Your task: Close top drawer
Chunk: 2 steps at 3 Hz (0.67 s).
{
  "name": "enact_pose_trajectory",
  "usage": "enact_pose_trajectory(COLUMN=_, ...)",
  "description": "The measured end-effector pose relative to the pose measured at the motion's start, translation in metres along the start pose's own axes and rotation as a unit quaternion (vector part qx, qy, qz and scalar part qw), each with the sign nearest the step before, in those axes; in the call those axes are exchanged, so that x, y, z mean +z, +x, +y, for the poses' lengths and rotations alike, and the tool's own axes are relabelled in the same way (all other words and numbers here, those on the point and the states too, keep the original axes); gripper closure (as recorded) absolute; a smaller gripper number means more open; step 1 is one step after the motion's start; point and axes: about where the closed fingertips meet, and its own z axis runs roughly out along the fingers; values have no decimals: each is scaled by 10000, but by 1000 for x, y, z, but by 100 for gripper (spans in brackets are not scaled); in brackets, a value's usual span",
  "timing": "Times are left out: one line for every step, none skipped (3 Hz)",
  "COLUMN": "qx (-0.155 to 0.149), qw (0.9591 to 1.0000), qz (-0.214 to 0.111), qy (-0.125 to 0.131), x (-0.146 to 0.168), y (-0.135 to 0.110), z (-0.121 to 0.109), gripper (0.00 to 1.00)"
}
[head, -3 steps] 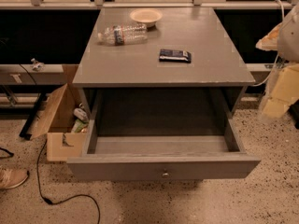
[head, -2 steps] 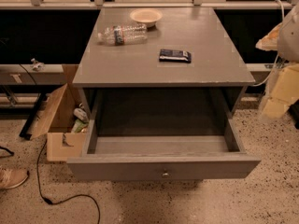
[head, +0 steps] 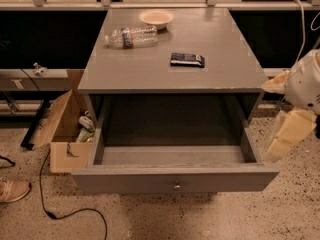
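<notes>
The top drawer is pulled far out of the grey cabinet and stands open and empty. Its flat front panel has a small round metal knob at centre. The drawers below it are hidden behind its front. My gripper is at the right edge of the camera view, beside the drawer's right front corner and a little above it, not touching it. Its cream fingers stand apart and hold nothing.
On the cabinet top lie a plastic bottle, a shallow bowl and a dark flat packet. An open cardboard box with rubbish stands on the floor at the left, with a black cable and a shoe.
</notes>
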Motion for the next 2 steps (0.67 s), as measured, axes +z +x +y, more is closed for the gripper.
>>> enact_pose_trajectory(qx=149, qw=9991, qz=-248, qy=-301, x=36, y=16, z=16, gripper=19)
enact_pose_trajectory(qx=174, qw=9989, qz=-272, qy=-345, x=41, y=18, z=19, gripper=49)
